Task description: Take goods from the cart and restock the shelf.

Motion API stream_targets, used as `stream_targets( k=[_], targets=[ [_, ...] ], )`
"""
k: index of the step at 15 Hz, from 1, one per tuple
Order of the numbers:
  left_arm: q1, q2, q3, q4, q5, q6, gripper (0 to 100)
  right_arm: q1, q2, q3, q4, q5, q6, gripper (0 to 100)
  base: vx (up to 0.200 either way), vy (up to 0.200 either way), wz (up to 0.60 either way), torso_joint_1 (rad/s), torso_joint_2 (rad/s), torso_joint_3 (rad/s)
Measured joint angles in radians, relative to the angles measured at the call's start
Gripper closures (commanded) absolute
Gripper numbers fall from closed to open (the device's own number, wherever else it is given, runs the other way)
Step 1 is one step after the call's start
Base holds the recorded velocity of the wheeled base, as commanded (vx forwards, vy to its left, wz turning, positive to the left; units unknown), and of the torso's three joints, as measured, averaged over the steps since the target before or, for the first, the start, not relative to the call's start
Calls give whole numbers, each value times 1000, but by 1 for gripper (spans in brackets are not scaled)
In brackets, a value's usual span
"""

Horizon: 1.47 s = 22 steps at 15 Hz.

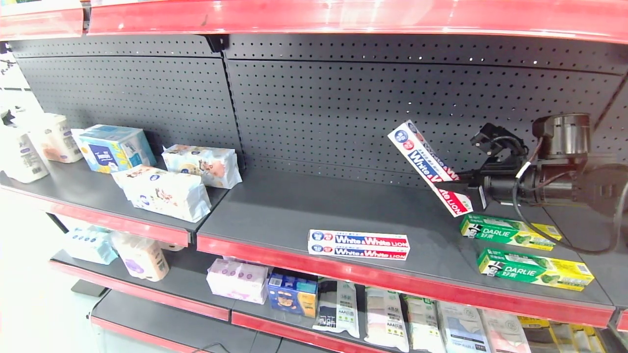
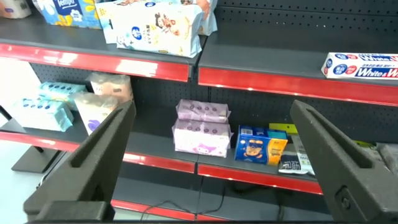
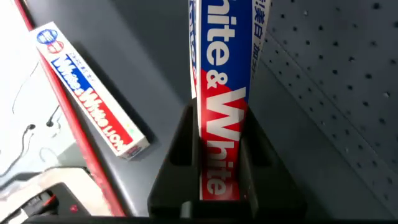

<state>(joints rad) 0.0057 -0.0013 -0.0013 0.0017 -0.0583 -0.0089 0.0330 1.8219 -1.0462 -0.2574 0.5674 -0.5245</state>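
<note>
My right gripper is shut on a white, blue and red toothpaste box, held tilted above the shelf near the pegboard back wall. In the right wrist view the held box stands clamped between the two black fingers. A matching toothpaste box lies flat at the shelf's front edge, also seen as a box below the held one. My left gripper is open and empty, hanging in front of the lower shelves.
Two green toothpaste boxes lie on the shelf's right end. Tissue packs and paper rolls fill the left section. Lower shelves hold purple packs, a blue box and bagged goods.
</note>
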Motion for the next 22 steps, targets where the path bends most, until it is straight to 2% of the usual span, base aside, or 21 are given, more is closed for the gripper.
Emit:
stream_targets(
  k=[6,10,22],
  targets=[
    [0,0,0,0,0,0,0,36,105,-47,-1,34,-63,100,0,0,0,0,0,0],
    [0,0,0,0,0,0,0,83,162,-86,-9,34,-49,100,0,0,0,0,0,0],
    [-1,0,0,0,0,0,0,124,272,-126,-67,32,3,100,0,0,0,0,0,0]
  ],
)
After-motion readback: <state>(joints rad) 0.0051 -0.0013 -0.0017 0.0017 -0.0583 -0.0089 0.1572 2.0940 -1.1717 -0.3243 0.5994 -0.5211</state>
